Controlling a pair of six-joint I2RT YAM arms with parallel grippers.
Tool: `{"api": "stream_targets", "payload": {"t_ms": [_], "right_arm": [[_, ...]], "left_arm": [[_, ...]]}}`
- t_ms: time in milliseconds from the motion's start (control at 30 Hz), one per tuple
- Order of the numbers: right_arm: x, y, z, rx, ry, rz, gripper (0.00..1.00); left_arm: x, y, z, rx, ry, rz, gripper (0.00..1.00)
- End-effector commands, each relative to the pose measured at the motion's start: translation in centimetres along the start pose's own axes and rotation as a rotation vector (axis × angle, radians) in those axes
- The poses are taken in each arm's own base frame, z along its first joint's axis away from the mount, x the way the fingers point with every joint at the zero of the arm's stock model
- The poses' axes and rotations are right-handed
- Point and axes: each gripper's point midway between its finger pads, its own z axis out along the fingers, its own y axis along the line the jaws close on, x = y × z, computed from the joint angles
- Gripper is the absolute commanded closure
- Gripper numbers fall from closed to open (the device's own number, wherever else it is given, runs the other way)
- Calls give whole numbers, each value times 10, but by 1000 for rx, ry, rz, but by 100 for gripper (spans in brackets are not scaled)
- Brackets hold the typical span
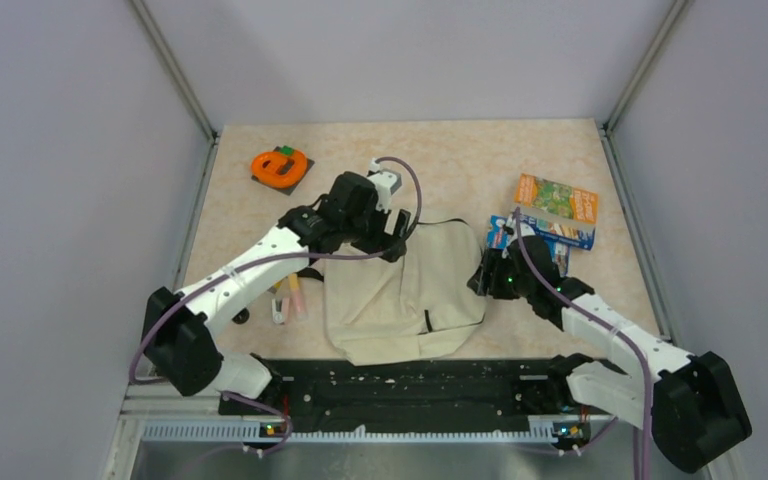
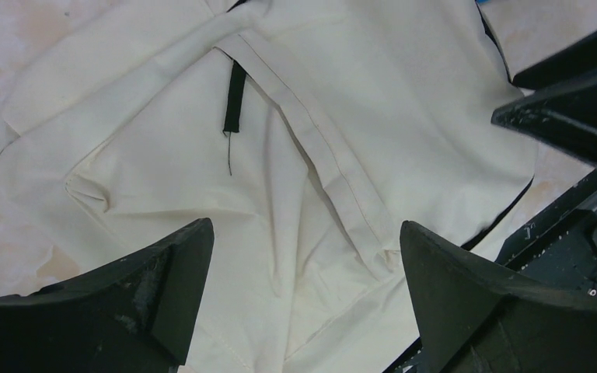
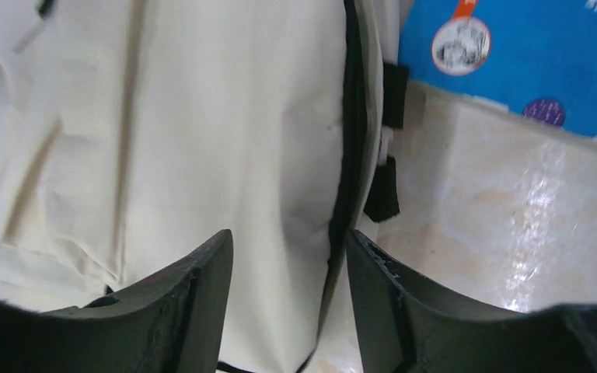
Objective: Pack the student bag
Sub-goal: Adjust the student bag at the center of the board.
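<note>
— Legible text, labels, numbers?
— None I can read. The blue booklet (image 3: pixel 544 70) carries a round emblem and white lettering, blurred and cut off at the edge. Print on the orange booklet (image 1: pixel 557 198) is too small.

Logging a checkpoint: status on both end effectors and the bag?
Left end effector open, above the student bag. Right end effector open, straddling its black zipper edge. Bag flat on table. Booklets right of it, nothing blocking.
</note>
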Motion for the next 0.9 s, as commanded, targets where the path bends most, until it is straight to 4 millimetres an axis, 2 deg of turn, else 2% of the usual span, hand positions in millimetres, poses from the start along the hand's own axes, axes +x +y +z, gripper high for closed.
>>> {"api": "stream_targets", "payload": {"t_ms": [0, 100, 200, 333, 400, 500, 633, 867], "right_arm": [[14, 3, 5, -37, 28, 26, 48], [21, -7, 9, -1, 28, 16, 53], [23, -8, 13, -3, 33, 12, 65], [25, -13, 18, 18, 29, 7, 81], [23, -19, 17, 48, 2, -3, 86], [16, -31, 12, 109, -53, -18, 88], [12, -34, 8, 117, -77, -37, 91], [22, -31, 15, 91, -38, -34, 92]], "left_arm": [[-25, -1, 7, 19, -24, -70, 6], [-18, 18, 25, -54, 32, -67, 6], [-9, 31, 41, -83, 97, -82, 7], [-1, 43, 56, -124, 198, -68, 13], [2, 51, 65, -153, 219, -62, 17], [4, 54, 78, -148, 223, -41, 24], [6, 53, 90, -129, 237, -36, 37], [7, 43, 106, -52, 232, -21, 45]]}}
